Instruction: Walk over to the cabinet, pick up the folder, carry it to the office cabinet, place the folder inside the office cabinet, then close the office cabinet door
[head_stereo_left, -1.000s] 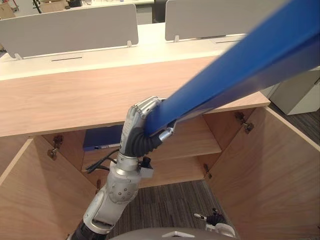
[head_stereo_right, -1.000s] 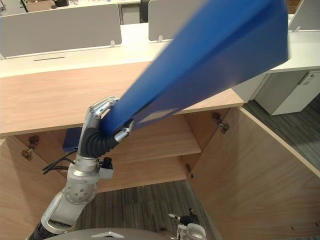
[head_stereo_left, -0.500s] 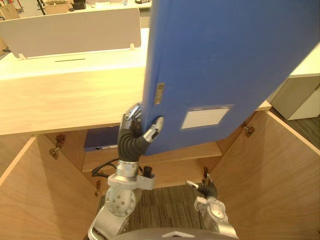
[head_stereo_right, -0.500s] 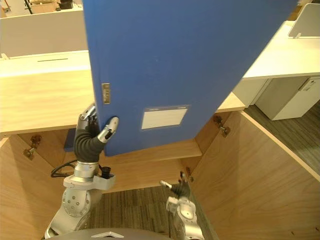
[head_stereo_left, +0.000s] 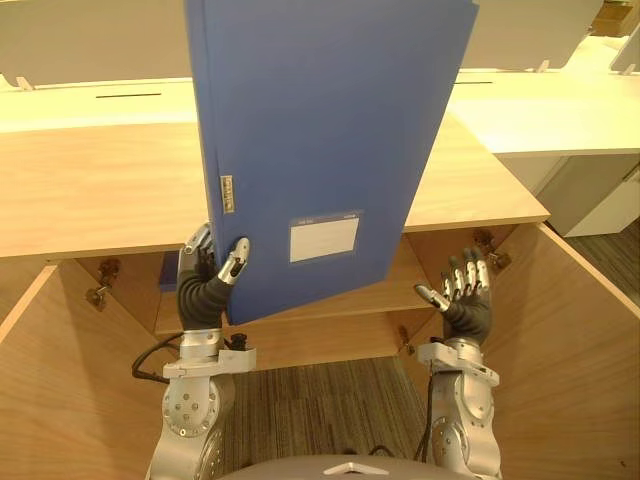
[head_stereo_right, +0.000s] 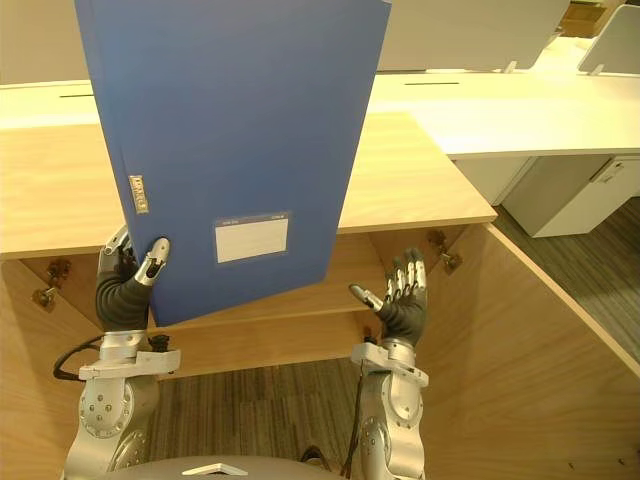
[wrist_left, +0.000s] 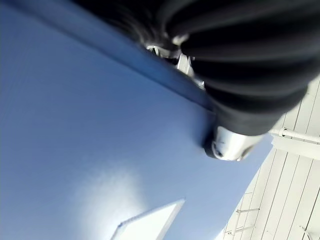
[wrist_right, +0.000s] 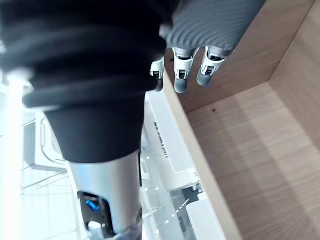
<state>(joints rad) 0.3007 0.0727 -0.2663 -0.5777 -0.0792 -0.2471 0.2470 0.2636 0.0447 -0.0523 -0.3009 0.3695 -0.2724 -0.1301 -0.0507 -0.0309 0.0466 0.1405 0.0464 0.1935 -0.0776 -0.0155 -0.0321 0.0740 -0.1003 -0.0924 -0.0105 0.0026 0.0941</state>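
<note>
The left robot hand (head_stereo_left: 208, 278) is gripping the blue folder (head_stereo_left: 320, 130) at its lower spine corner, thumb pressing on the front cover and fingers curling round behind the spine. The folder is standing upright above this robot hand, leaning a little toward the robot's right, with its white label (head_stereo_left: 324, 238) facing the camera just beside the thumb. The right robot hand (head_stereo_left: 464, 296) is hovering close beside the folder, fingers straight and spread, pointing upward and holding nothing.

Beyond both robot hands the office cabinet (head_stereo_left: 330, 340) is standing open. Its shelf (head_stereo_left: 400, 292) is running between them, behind the folder's lower edge. A dark blue flat thing (head_stereo_left: 167, 272) is lying on the shelf just behind the left robot hand. The left door (head_stereo_left: 50, 400) and right door (head_stereo_left: 580, 350) are hanging swung out, one outside each robot hand. The wooden counter (head_stereo_left: 90, 190) is stretching across above the cabinet, behind the folder.
</note>
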